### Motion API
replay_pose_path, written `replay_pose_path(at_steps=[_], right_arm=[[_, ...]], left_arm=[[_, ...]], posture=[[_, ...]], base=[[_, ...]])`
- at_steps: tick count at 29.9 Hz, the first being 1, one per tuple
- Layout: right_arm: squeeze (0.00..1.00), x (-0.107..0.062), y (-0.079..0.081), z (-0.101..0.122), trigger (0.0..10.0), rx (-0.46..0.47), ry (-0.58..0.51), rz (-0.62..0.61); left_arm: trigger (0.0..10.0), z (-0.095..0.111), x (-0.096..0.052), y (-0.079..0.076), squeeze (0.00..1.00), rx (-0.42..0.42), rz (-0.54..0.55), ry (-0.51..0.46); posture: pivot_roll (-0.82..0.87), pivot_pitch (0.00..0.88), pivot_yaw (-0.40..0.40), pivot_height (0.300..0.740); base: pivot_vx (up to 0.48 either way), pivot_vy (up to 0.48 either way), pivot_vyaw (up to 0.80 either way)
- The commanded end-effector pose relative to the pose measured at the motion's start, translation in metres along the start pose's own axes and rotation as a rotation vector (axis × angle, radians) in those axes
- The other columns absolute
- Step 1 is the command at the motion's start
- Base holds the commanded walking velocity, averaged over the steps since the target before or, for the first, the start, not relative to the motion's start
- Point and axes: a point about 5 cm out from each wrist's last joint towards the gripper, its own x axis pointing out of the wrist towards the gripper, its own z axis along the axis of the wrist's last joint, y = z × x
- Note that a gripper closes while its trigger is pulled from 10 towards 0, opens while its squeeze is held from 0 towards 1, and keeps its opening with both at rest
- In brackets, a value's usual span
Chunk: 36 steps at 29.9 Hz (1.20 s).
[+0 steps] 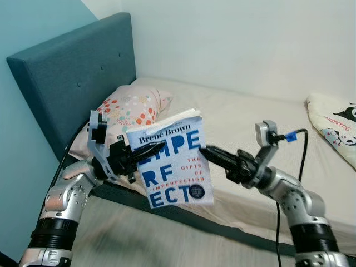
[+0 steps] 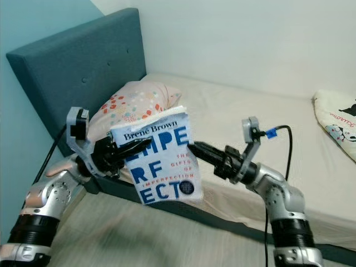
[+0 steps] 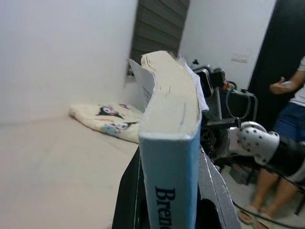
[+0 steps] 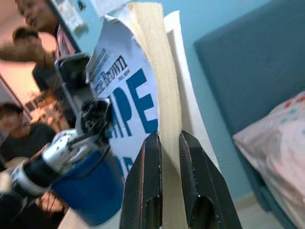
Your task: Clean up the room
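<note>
Blue-and-white paperback book (image 1: 175, 161) is hanging upright above the bed's (image 1: 250, 128) edge while I am clamping its spine in my left gripper (image 1: 133, 157) and its page edge in my right gripper (image 1: 207, 153); light, floppy, best held near the spine.

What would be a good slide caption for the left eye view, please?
Both claws, left claw and right claw, hold a white-and-blue book upright above the bed.

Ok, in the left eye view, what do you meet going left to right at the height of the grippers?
Left gripper → book, clamped by both → right gripper → cartoon-print cushion at the bed's far right.
</note>
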Motion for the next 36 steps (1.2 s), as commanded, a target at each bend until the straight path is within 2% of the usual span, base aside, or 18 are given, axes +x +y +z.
replay_pose_path(at_steps=[1,2,4,5,7,11,15,19,20,22,23,26,31,33,34,36], right_arm=[[0.87,-0.011,-0.010,0.009,10.0,-0.003,-0.080,-0.105],[1.00,-0.011,-0.010,0.009,10.0,-0.003,-0.084,-0.107],[1.00,-0.013,-0.010,0.012,10.0,-0.004,-0.108,-0.116],[1.00,-0.019,-0.013,0.018,10.0,-0.002,-0.169,-0.147],[1.00,-0.019,-0.013,0.018,10.0,-0.002,-0.169,-0.147],[1.00,-0.033,-0.023,0.031,10.0,0.007,-0.303,-0.228],[1.00,-0.044,-0.028,0.035,10.0,0.018,-0.376,-0.276],[1.00,-0.052,-0.029,0.028,10.0,0.061,-0.407,-0.297],[1.00,-0.045,-0.024,0.011,10.0,0.114,-0.353,-0.246],[1.00,-0.041,-0.021,0.005,10.0,0.132,-0.334,-0.219],[0.00,-0.038,-0.018,-0.001,10.0,0.153,-0.326,-0.192],[0.00,-0.025,-0.009,-0.011,10.0,0.227,-0.346,-0.096],[0.00,-0.015,0.000,-0.017,10.0,0.280,-0.360,-0.011],[0.00,-0.002,0.009,-0.022,10.0,0.347,-0.389,0.083],[0.00,-0.002,0.009,-0.022,10.0,0.347,-0.389,0.083],[0.00,0.006,0.014,-0.022,10.0,0.384,-0.412,0.127]], left_arm=[[0.0,0.014,0.004,0.000,0.00,0.039,-0.006,-0.076],[0.0,0.015,0.004,-0.001,0.00,0.040,-0.007,-0.082],[0.0,0.017,0.004,0.000,0.00,0.046,0.002,-0.090],[0.0,0.021,0.005,0.002,0.00,0.061,0.031,-0.106],[0.0,0.021,0.005,0.002,0.00,0.061,0.031,-0.106],[0.0,0.033,0.005,0.012,0.00,0.091,0.126,-0.174],[0.0,0.042,0.005,0.017,0.00,0.107,0.178,-0.225],[0.0,0.055,0.007,0.020,0.00,0.129,0.240,-0.295],[0.0,0.065,0.008,0.024,0.00,0.146,0.295,-0.353],[0.0,0.068,0.010,0.025,0.00,0.150,0.306,-0.372],[0.0,0.071,0.012,0.026,0.00,0.153,0.322,-0.390],[0.0,0.077,0.019,0.024,0.00,0.155,0.334,-0.426],[0.0,0.078,0.026,0.019,0.00,0.151,0.323,-0.449],[0.0,0.078,0.031,0.015,0.00,0.133,0.307,-0.479],[0.0,0.078,0.031,0.015,0.00,0.133,0.307,-0.479],[0.4,0.080,0.034,0.012,0.00,0.119,0.289,-0.499]], posture=[[-0.10,0.000,-0.041,0.740],[-0.10,0.000,-0.041,0.740],[-0.10,0.000,-0.043,0.740],[-0.10,0.000,-0.043,0.740],[-0.10,0.000,-0.043,0.740],[-0.10,0.000,-0.042,0.740],[-0.10,0.000,-0.042,0.740],[-0.10,0.000,-0.044,0.740],[-0.10,0.000,-0.042,0.740],[-0.10,0.000,-0.042,0.740],[-0.10,0.000,-0.042,0.740],[-0.10,0.000,-0.040,0.740],[-0.10,0.000,-0.039,0.740],[-0.10,0.000,-0.038,0.740],[-0.10,0.000,-0.038,0.740],[-0.10,0.000,-0.039,0.740]], base=[[0.000,0.000,0.00],[0.000,0.000,0.00],[0.000,0.000,0.00],[0.000,0.000,0.00],[0.000,0.000,0.00],[0.000,0.000,0.00],[0.000,0.000,0.00],[0.000,0.000,0.00],[0.000,0.000,0.00],[0.000,0.000,0.00],[0.000,0.000,0.00],[0.000,0.000,0.00],[0.000,0.000,0.00],[0.000,0.000,0.00],[0.000,0.000,0.00],[0.000,0.000,0.00]])
